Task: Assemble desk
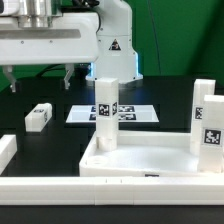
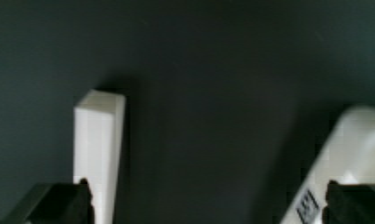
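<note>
The white desk top (image 1: 140, 163) lies near the front with its raised rim up. One white leg (image 1: 105, 108) stands upright at its far left corner. Another tagged leg (image 1: 207, 118) stands upright at its far right corner. A third leg (image 1: 38, 117) lies loose on the black table to the exterior view's left. My gripper (image 1: 40, 78) hangs open and empty high above that loose leg. In the wrist view the gripper (image 2: 205, 205) is open over dark table, with a narrow white piece (image 2: 99, 150) by one fingertip (image 2: 63, 203) and a white tagged piece (image 2: 344, 160) by the other.
The marker board (image 1: 130, 113) lies flat behind the desk top. Low white rails edge the table at the exterior view's left (image 1: 6, 152) and along the front (image 1: 90, 190). The arm's base (image 1: 115, 45) stands at the back.
</note>
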You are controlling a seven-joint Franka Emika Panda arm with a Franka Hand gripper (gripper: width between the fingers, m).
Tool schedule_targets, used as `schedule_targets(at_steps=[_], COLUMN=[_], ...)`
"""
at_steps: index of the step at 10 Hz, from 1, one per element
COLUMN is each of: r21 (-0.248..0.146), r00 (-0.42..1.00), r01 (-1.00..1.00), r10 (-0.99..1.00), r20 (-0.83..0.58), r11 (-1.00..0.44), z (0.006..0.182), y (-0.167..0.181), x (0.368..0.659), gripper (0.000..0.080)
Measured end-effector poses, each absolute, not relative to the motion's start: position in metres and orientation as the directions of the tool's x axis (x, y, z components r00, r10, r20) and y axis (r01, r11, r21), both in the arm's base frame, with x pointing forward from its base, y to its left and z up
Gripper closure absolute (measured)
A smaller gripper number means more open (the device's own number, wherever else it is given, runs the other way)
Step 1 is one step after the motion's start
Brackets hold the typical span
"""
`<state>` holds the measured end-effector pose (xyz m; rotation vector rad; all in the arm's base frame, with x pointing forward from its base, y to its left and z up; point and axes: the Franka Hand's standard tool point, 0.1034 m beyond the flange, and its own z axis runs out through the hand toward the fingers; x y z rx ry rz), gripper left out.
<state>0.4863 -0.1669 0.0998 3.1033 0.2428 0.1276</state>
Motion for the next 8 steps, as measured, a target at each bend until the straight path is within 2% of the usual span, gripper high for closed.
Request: schedule_targets(at_steps=[2, 3, 4, 5, 7, 8], r21=[0.023, 0.004, -0.036, -0.057, -0.052, -0.06], r00=[0.986, 0.992, 0.997, 0.987, 0.921, 0.889], r01=[0.149, 0.122, 0.056, 0.025, -0.016, -0.023], r10=[0.15, 0.122, 0.058, 0.034, 0.006, 0.007], r20=[0.067, 0.044, -0.048, -0.159, -0.39, -0.459], r11=[-0.989, -0.993, -0.998, -0.998, -0.999, -0.998], z=[0.099, 0.098, 0.099, 0.094, 0.087, 0.085], y=[-0.164, -0.166, -0.18, -0.192, -0.211, -0.213], x=[0.486, 0.484, 0.485, 0.482, 0.484, 0.49], gripper=[0.015, 0.015, 0.015, 0.015, 0.015, 0.015])
